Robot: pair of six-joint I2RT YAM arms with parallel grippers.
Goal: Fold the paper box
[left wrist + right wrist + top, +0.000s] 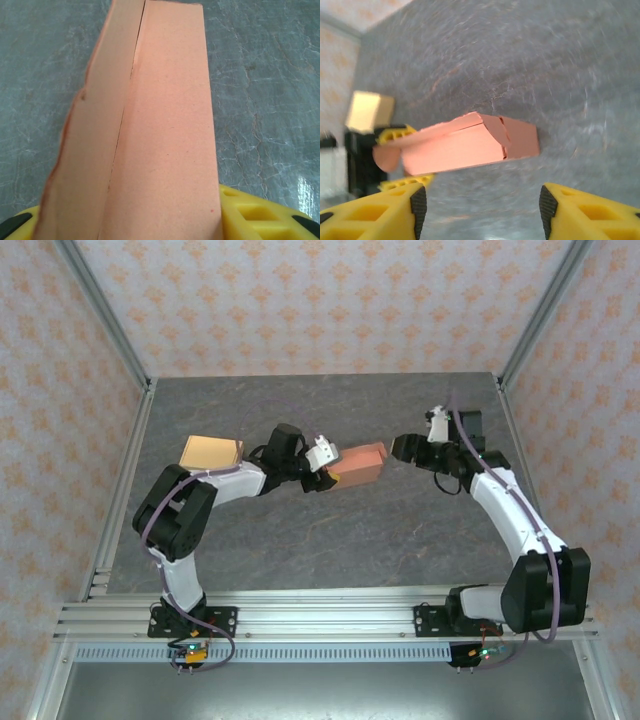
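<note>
The pink paper box is held off the grey table at mid-table, its long side running left to right. My left gripper is shut on its left end. In the left wrist view the box stretches away between the yellow fingers, with a flap seam along its top. My right gripper is just off the box's right end and is open. In the right wrist view the box lies beyond the gripper, with its end flaps partly folded in and nothing between the pads.
A second, tan box sits on the table left of the left gripper, also seen as the tan box. Metal frame posts and patterned walls enclose the grey table. An aluminium rail runs along the near edge.
</note>
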